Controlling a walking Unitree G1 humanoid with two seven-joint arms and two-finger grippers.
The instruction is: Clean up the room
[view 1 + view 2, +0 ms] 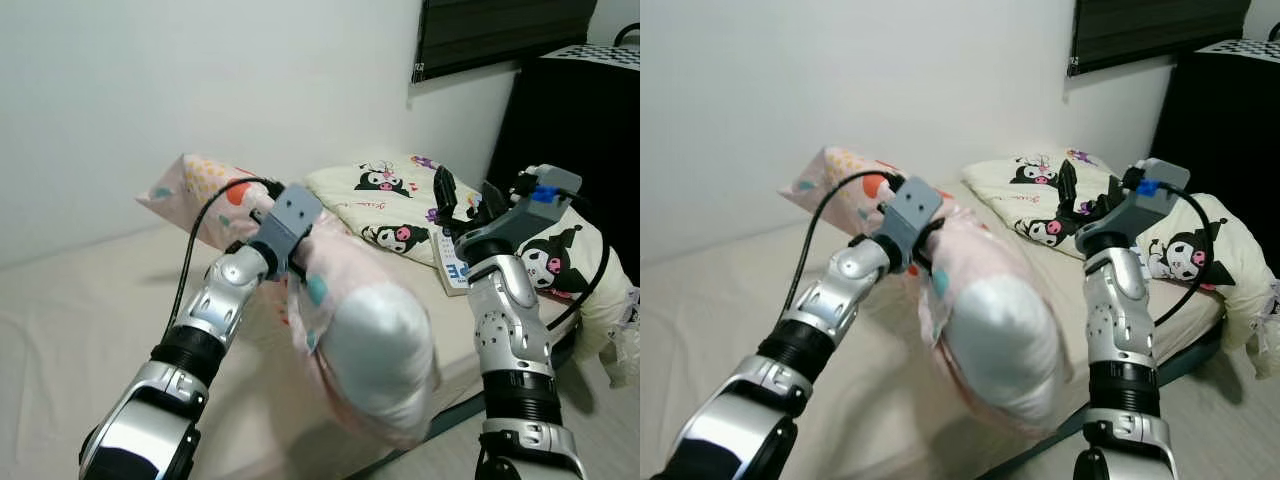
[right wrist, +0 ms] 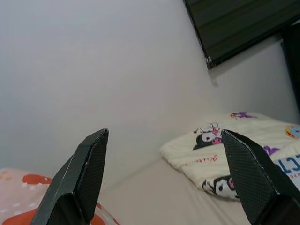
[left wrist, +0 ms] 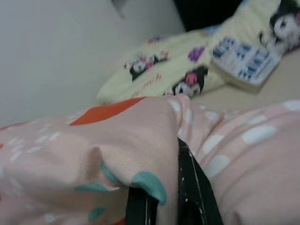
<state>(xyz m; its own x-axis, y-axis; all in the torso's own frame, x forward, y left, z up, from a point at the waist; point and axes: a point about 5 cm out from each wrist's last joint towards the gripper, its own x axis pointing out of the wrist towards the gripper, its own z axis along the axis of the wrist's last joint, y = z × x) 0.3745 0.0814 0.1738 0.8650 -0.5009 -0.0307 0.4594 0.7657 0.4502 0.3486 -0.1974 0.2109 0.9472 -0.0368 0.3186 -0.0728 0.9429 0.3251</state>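
Here the left end effector [image 3: 173, 197] pinches the pink pillow [image 1: 350, 330]; the right end effector [image 2: 164, 178] gapes wide.

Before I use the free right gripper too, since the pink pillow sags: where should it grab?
Probably the drooping near end of the pink pillow, coming from the robot's right side. The left gripper pinches only the cover mid-length, so that heavy end hangs unsupported. The right gripper is open, raised beside it.

**Bed and its load**

Beige bed [image 1: 80, 300] against white wall. At far end, cream cartoon-print pillow [image 1: 385, 200]; just beside it a booklet [image 1: 452, 262]; second cartoon-print cushion [image 1: 560, 262] at right edge. Pink polka-dot pillow [image 1: 205, 190] near wall.
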